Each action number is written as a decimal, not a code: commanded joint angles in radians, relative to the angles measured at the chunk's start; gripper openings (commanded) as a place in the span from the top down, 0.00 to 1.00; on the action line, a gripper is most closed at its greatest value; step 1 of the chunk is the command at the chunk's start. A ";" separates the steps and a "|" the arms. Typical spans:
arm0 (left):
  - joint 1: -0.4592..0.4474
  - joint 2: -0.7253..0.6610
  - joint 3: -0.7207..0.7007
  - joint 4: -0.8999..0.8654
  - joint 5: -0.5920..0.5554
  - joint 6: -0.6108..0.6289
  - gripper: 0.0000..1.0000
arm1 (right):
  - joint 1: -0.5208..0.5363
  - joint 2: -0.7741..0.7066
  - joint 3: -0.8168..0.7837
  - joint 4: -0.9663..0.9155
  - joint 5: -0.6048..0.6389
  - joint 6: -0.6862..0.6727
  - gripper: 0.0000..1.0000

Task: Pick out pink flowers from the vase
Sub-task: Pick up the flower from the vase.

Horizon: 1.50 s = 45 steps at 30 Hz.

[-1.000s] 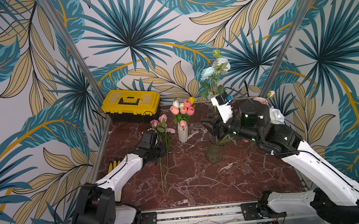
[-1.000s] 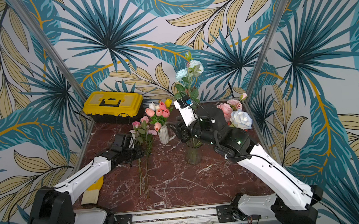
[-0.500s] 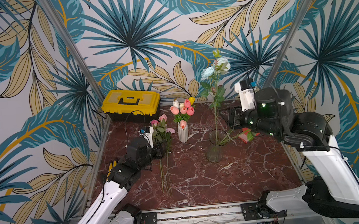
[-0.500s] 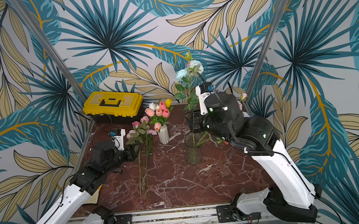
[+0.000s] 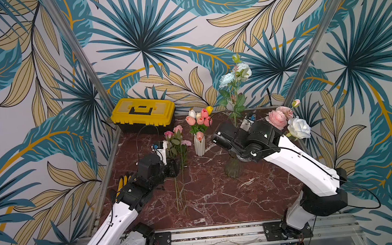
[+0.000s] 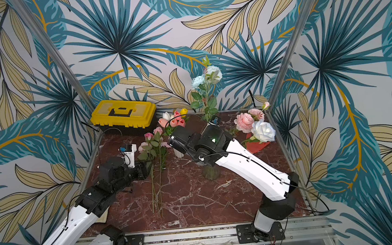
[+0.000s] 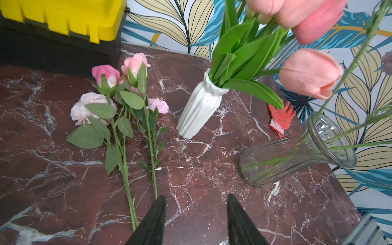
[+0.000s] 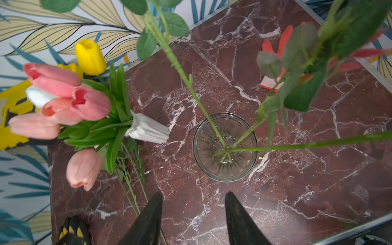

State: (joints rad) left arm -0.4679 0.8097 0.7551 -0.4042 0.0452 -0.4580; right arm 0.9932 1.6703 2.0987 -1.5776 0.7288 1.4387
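The clear glass vase stands mid-table with several green stems in it. Pink flowers lean out of it to the right, beside a white rose. More pink flowers lie flat on the marble at the left. Pink tulips fill a white vase. My left gripper is open and empty, its tips beside the lying stems. My right gripper hovers open and empty between the two vases.
A yellow toolbox sits at the back left. Pale blue and white roses rise tall from the glass vase. A red glove lies at the right edge and a yellow-black glove at the left edge.
My left arm has stayed by the lying flowers. My right arm swung away to the right, then came back low and left over the glass vase. Both stay empty.
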 commanded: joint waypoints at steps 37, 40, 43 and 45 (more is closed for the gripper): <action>-0.031 -0.049 -0.023 0.011 -0.033 0.025 0.52 | -0.238 -0.031 -0.379 0.152 0.086 -0.050 0.56; -0.031 -0.049 -0.023 0.011 -0.034 0.027 0.52 | -0.239 -0.025 -0.379 0.167 0.093 -0.071 0.57; -0.031 -0.047 -0.023 0.010 -0.035 0.027 0.52 | -0.240 -0.019 -0.382 0.179 0.105 -0.090 0.60; -0.031 -0.046 -0.022 0.011 -0.035 0.027 0.52 | -0.240 -0.016 -0.389 0.183 0.112 -0.094 0.62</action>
State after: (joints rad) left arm -0.4965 0.7715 0.7547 -0.4042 0.0208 -0.4423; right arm 0.7570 1.6493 1.7317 -1.4025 0.8036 1.3716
